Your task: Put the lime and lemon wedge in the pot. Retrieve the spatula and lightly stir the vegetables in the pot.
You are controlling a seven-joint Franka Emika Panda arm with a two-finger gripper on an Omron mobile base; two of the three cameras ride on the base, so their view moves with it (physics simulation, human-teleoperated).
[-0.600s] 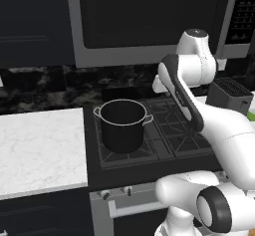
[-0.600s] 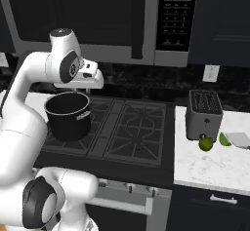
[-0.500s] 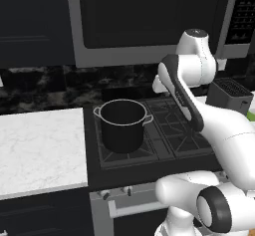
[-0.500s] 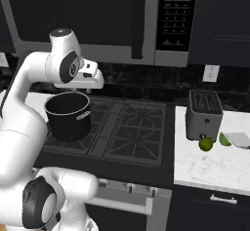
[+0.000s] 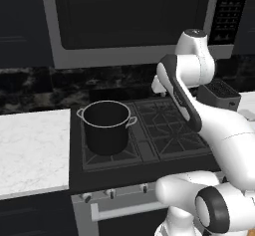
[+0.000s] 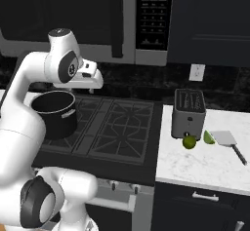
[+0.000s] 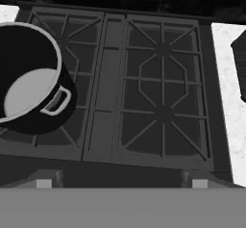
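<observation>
Above the stove grates (image 6: 105,127), the gripper (image 6: 95,83) hangs with its jaws spread wide and nothing between them. Its two fingertips (image 7: 44,183) show as small grey blocks at the bottom of the hand view, well apart from each other.

Below and to the left of the gripper, the pot (image 5: 106,126) stands upright on the left burner, with no lid. Its inside shows a bare pale bottom in the hand view, and one silver loop handle (image 7: 56,100) faces the middle of the stove.

On the white counter (image 6: 195,164) to the right of the stove, a dark grey slotted-top box (image 6: 188,113) stands. Just in front of it lies the lime (image 6: 189,141), and beside that a pale green wedge (image 6: 209,137), touching or nearly touching the blade of the spatula (image 6: 228,142). The spatula lies flat with its dark handle pointing toward the counter's front right.

No brand, label or legible writing can be read on any item.
</observation>
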